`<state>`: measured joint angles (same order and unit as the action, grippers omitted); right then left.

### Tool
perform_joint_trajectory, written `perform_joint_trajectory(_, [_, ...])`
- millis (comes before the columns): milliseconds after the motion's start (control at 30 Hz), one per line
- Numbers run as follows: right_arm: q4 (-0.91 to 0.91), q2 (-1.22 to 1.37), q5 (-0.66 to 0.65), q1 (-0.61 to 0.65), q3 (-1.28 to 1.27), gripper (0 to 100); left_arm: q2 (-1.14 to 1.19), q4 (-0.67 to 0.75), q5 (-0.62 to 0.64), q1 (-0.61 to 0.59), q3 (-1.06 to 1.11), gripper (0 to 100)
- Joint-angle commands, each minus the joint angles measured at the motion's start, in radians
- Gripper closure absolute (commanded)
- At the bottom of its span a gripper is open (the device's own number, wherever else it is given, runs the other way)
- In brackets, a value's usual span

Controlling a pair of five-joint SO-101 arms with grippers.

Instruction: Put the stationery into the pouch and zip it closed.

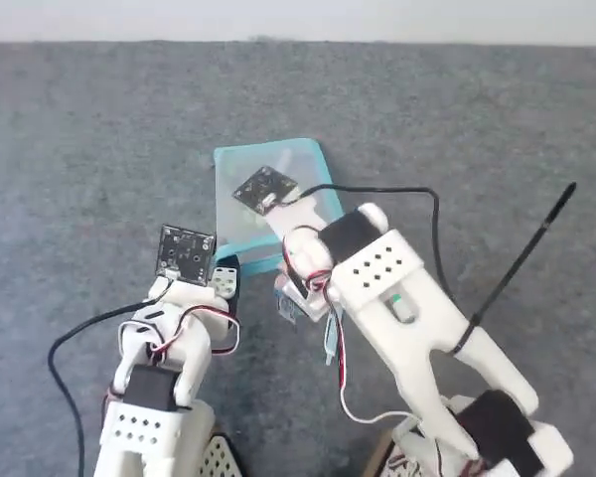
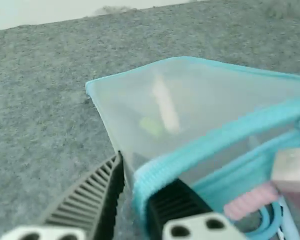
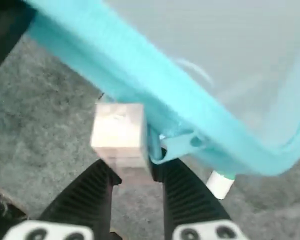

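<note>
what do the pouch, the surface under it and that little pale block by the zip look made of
Pouch: thin translucent plastic, it seems, frosted and matte; things inside show as blurs. Its zip edging looks like woven turquoise fabric. Surface: grey felt or short-pile carpet, fuzzy and mottled. Pale block: unclear, perhaps bare wood or an eraser; flat matte faces.

Grey felt mat [image 1: 79, 149] spreads across the whole table; pale wall strip [image 1: 298, 20] beyond it

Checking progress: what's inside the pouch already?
Inside the pouch, a pale stick and a greenish item show blurred through its wall. The zip band hides anything along that edge.
</note>
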<state>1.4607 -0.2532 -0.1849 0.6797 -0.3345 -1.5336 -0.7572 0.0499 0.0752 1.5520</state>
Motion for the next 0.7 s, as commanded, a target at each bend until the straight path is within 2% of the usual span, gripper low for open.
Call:
perform_joint_trajectory(0, [0.016,-0.005,0.021,-0.047,0.084,99.1,0.011,0.032,-0.009,0.009,-0.001,99])
perform_joint_trajectory(300, [0.166,-0.018,0.011,-0.05,0.21,99.1,0.009,0.06,-0.009,0.003,0.022,99])
perform_joint_trajectory(367, [0.199,-0.016,-0.035,-0.091,0.201,99.1,0.009,0.057,-0.009,0.0,0.022,99])
perform_joint_trajectory(433, [0.17,-0.007,-0.107,-0.193,0.157,99.1,0.009,0.055,-0.009,-0.015,0.022,99])
perform_joint_trajectory(600, [0.031,-0.004,-0.267,-0.535,0.008,99.1,0.009,0.057,-0.009,-0.052,0.021,99])
perform_joint_trajectory(667, [-0.024,0.001,-0.336,-0.599,-0.061,99.1,0.009,0.06,-0.009,-0.046,0.021,99])
